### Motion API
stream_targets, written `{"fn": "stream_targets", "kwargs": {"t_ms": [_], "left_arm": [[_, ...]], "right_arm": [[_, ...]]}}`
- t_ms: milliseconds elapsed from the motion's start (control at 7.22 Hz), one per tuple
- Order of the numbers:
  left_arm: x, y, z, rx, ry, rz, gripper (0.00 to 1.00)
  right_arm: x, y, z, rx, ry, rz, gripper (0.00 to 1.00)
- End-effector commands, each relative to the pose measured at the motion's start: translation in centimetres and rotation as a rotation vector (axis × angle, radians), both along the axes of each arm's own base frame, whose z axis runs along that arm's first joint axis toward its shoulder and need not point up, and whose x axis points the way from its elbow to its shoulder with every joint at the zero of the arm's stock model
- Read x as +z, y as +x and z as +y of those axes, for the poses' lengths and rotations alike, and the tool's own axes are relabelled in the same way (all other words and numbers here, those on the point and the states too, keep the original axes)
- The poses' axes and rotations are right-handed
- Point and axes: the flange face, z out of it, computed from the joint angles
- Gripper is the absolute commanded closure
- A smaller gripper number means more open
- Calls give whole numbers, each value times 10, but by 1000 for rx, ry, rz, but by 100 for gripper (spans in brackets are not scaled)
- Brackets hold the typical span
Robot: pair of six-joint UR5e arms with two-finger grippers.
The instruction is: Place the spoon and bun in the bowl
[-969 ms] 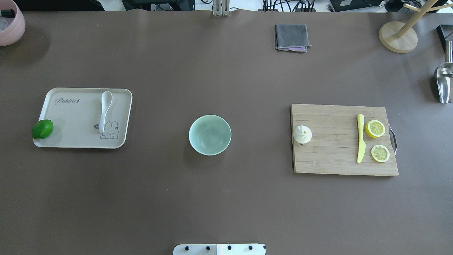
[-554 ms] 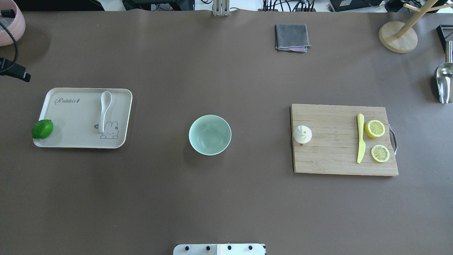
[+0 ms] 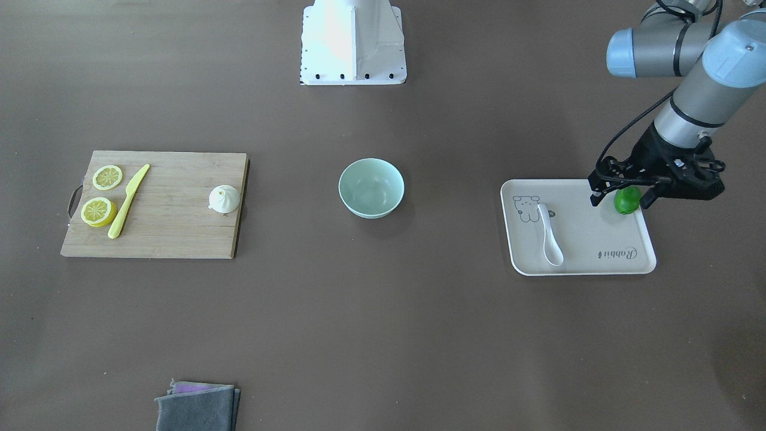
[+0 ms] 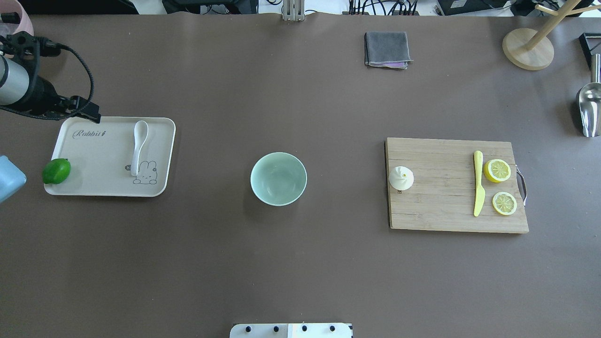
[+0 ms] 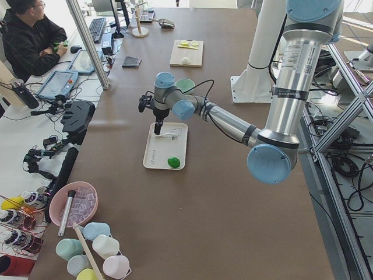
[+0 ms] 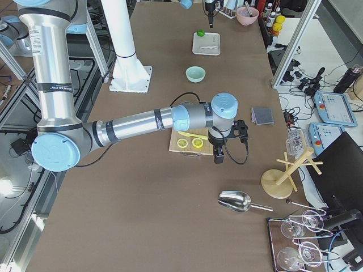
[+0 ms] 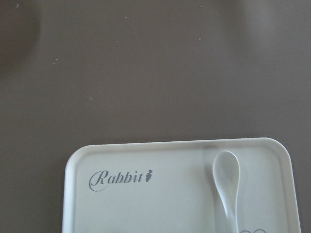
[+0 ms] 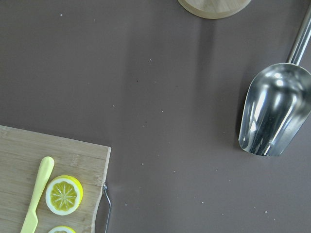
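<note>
The white spoon (image 4: pixel 139 148) lies on a beige tray (image 4: pixel 98 164) at the left; it also shows in the front view (image 3: pixel 549 236) and the left wrist view (image 7: pixel 228 184). The white pleated bun (image 4: pixel 401 178) sits on the left edge of a wooden cutting board (image 4: pixel 446 197). The empty mint-green bowl (image 4: pixel 278 179) stands mid-table. My left gripper (image 3: pixel 620 193) hangs open and empty above the tray's far left corner. My right gripper (image 6: pixel 218 153) hangs above the table beyond the board's right end; I cannot tell if it is open or shut.
A green lime (image 4: pixel 56 171) sits on the tray's left edge. A yellow knife (image 4: pixel 478 183) and two lemon pieces (image 4: pixel 497 170) lie on the board. A grey cloth (image 4: pixel 386 49), a wooden stand (image 4: pixel 528 49) and a metal scoop (image 4: pixel 589 110) lie at the back and right.
My left arm has come into the overhead view from the left edge and now reaches the tray's far left corner. The spoon, bun and bowl have not moved.
</note>
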Motion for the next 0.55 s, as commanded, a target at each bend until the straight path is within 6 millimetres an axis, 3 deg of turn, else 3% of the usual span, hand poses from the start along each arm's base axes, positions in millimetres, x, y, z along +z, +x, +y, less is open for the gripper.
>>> {"fn": "stream_targets", "kwargs": {"t_ms": [0,277,415], "left_arm": [[-5,75,18,6,5,-37,2],[15,101,8,20,30,-24,3],[24,104,5,20,37,-17,3]], "right_arm": [[-15,-38,-6,46,-27,-22,0],[-28,-77,-5,77,-52,-53,0],[-40,-98,-5,95,-74,-70,0]]}}
